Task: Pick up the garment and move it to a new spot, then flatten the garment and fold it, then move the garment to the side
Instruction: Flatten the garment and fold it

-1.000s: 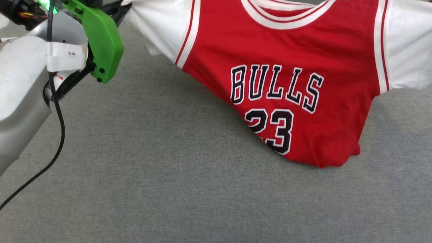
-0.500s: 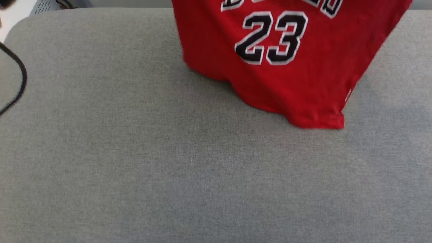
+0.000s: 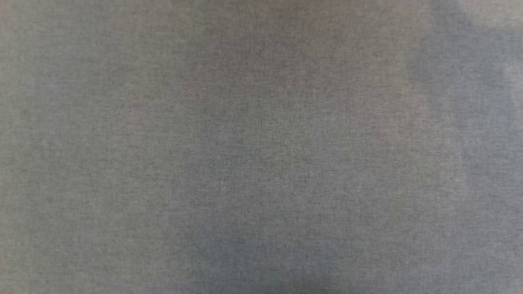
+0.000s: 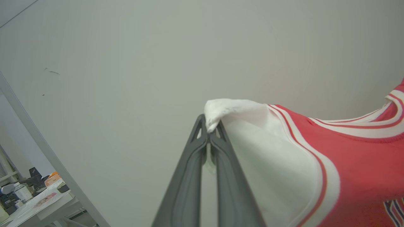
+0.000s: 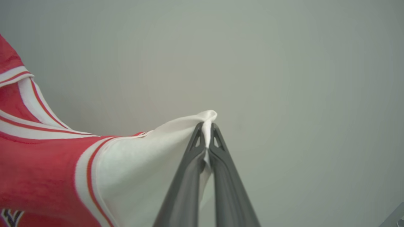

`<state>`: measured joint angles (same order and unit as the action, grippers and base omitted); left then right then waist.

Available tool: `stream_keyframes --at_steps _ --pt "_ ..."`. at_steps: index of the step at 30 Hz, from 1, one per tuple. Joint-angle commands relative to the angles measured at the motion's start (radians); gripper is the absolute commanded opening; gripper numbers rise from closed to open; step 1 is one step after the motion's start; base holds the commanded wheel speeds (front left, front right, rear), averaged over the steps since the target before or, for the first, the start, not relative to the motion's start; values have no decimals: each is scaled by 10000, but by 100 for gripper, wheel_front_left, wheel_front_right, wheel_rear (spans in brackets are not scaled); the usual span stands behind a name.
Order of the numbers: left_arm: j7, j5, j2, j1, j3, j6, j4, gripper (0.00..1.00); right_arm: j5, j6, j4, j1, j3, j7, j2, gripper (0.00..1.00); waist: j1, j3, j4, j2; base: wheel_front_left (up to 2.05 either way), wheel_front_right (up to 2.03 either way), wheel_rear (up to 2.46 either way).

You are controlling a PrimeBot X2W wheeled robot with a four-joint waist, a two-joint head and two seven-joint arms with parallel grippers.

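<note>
HELD UP BY BOTH SLEEVES: The left gripper (image 4: 209, 129), its two dark fingers pressed together, pinches the tip of one white sleeve of the garment (image 4: 347, 170), a red jersey with red-and-white striped trim, raised against a pale wall (image 4: 126, 63). In the right wrist view, the right gripper (image 5: 206, 127) is likewise clamped tight and nips the bunched end of the other white sleeve, so the shirt hangs spread between the two arms. From each pinch the sleeve fans out toward the red body, and the striped collar band curves along the far edge of each wrist view. A scrap of dark, white-edged lettering peeks in at the bottom of both wrist views. The head view looks down on a grey cloth-covered tabletop (image 3: 261, 147), mottled with soft shadow. At the lower left of the left wrist view, beyond a slanting pale post (image 4: 47, 157), a cluttered desk (image 4: 38, 201) stands in the background.
</note>
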<state>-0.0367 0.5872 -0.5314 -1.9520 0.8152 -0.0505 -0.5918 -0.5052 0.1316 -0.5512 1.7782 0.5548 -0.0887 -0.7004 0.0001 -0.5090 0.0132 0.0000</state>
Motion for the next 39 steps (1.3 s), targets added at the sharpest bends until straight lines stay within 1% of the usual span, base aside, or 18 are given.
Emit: stream_keyframes --at_steps 1,5,11,14,17,21,24,26,30,34,35,39 --pt "188 -100 121 -280 -38 -79 -251 0 95 -9 -258 312 158 164 125 0 -1 -311 -19 0 0 0 0" --pt "672 -40 344 -451 -56 -234 -1053 0 87 -9 -1088 872 643 685 422 0 -1 -479 -2 0 0 0 0" --pt "1350 288 462 357 12 -444 -1860 0 -388 -9 -1841 454 1575 1493 648 0 -1 -536 3 0 0 0 0" --pt "1818 466 368 1224 89 -518 -1948 0 -937 -9 -2156 -223 1942 1952 868 0 -1 -364 -46 0 0 0 0" --pt "2094 493 182 2135 298 -556 -1977 0 -1618 -9 -2222 -1046 2290 2297 989 0 -1 -64 -26 0 0 0 0" --pt "2396 798 -86 3527 336 -530 -1770 0 -2347 -9 -1946 -2247 2879 2810 923 0 -1 437 -35 0 0 0 0" --pt "2520 1054 -320 4799 410 -451 -1290 0 -2845 -9 -1504 -3334 3427 3030 745 0 -1 858 11 0 0 0 0" --pt "2591 1218 -477 5636 429 -268 -875 0 -3137 -9 -1170 -4027 3732 3136 524 0 -1 1126 62 0 0 0 0" --pt "2663 1675 -886 7595 453 239 147 0 -3550 -9 -465 -5435 4381 3255 158 0 -1 1623 66 0 0 0 0" --pt "2689 2215 -1285 9810 568 883 1275 0 -3837 -9 124 -6925 4772 3359 -172 0 -1 2164 93 0 0 0 0" --pt "2718 2370 -1392 10378 546 1120 1552 0 -3919 -9 270 -7384 4817 3383 -245 0 -1 2328 96 0 0 0 0" --pt "2781 2941 -1749 12499 651 1747 2593 0 -4117 -9 751 -9012 4955 3437 -578 0 -1 2809 59 0 0 0 0"
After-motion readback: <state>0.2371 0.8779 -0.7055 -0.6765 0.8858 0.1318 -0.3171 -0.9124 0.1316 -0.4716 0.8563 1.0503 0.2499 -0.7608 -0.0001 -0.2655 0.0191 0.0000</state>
